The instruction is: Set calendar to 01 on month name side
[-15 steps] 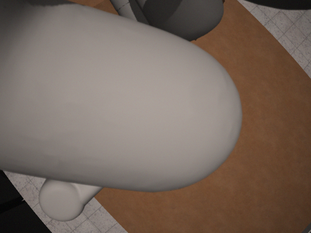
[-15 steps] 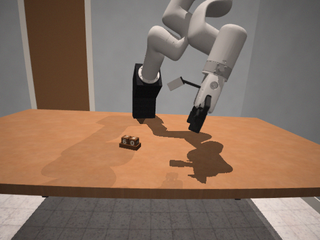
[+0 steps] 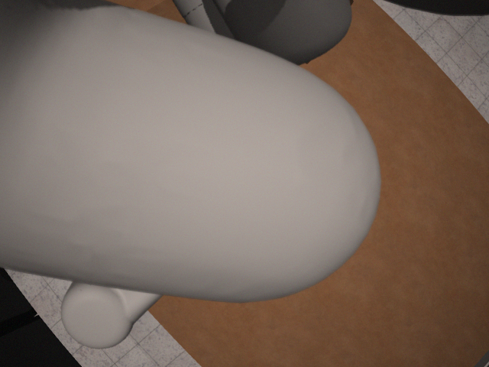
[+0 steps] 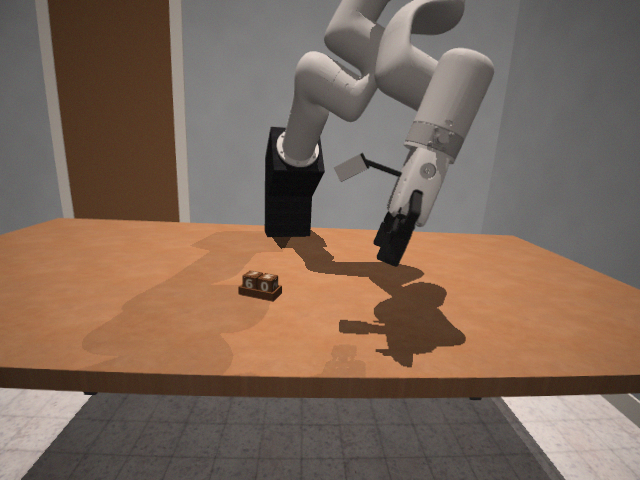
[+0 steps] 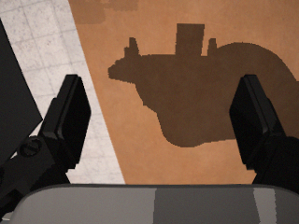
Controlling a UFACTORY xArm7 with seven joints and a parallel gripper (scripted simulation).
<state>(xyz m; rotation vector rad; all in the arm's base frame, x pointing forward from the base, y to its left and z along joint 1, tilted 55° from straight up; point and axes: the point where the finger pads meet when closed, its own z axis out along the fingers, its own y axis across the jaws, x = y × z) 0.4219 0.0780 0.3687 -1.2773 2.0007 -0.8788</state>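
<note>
In the exterior view a small dark wooden tray (image 4: 260, 292) lies flat on the table. Two brown cubes stand side by side in it: the left cube (image 4: 251, 281) shows 6 and the right cube (image 4: 267, 283) shows 0 toward this camera. My gripper (image 4: 391, 248) hangs in the air well to the right of the tray and above the table, open and empty. In the wrist view my gripper (image 5: 160, 92) shows both black fingers wide apart over bare table and its own shadow. The tray is hidden in the top view and the wrist view.
The arm's black base block (image 4: 290, 183) stands at the back of the table behind the tray. A large white arm link (image 3: 157, 157) fills most of the top view. The table's edge and the tiled floor (image 5: 37, 13) show at the left of the wrist view.
</note>
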